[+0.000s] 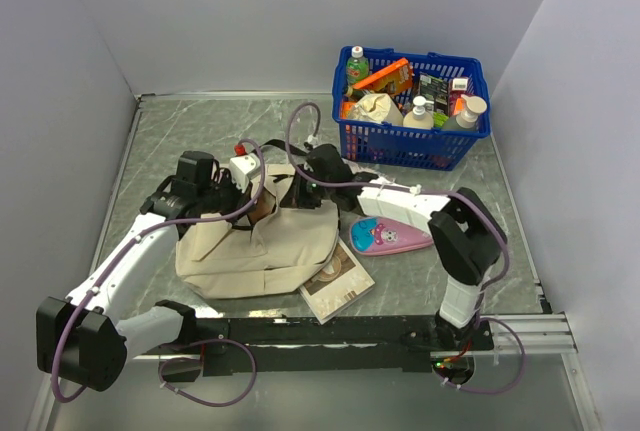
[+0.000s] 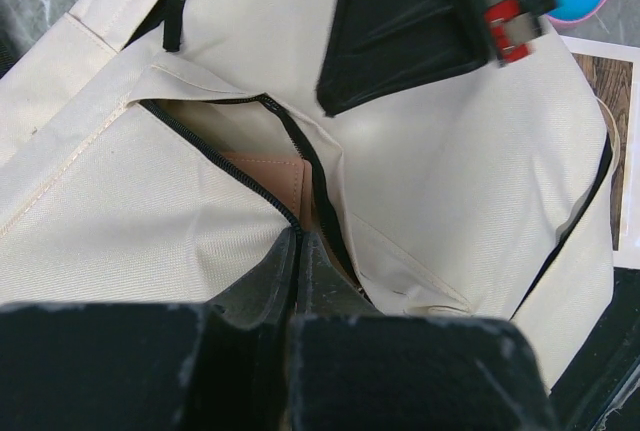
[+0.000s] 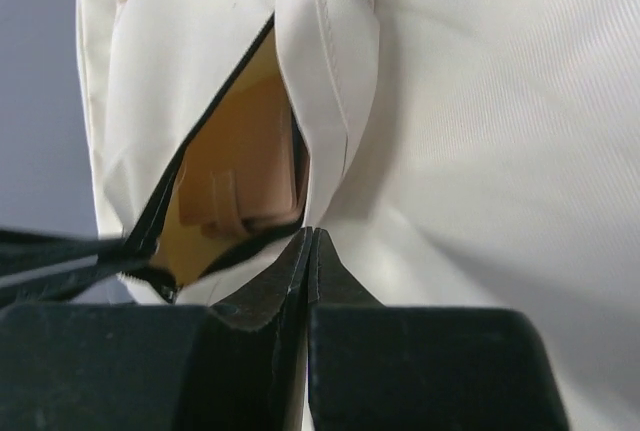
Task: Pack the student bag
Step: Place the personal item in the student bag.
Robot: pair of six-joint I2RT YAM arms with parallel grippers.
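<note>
The student bag (image 1: 255, 246), cream fabric with black zipper trim, lies on the table in front of the arms. My left gripper (image 1: 252, 189) is at its upper edge. In the left wrist view its jaws (image 2: 298, 236) are shut on the zipper edge of an open pocket. My right gripper (image 1: 300, 189) meets the bag from the right; its jaws (image 3: 312, 236) are shut on a fold of the cream fabric beside the same opening. A tan leather-like item (image 3: 240, 171) shows inside the pocket. The bag's main compartment is hidden.
A pink pencil case (image 1: 390, 236) lies right of the bag. A book (image 1: 340, 281) sticks out from under the bag's near right corner. A blue basket (image 1: 470, 141) with bottles and packets stands at the back right. Grey walls close three sides.
</note>
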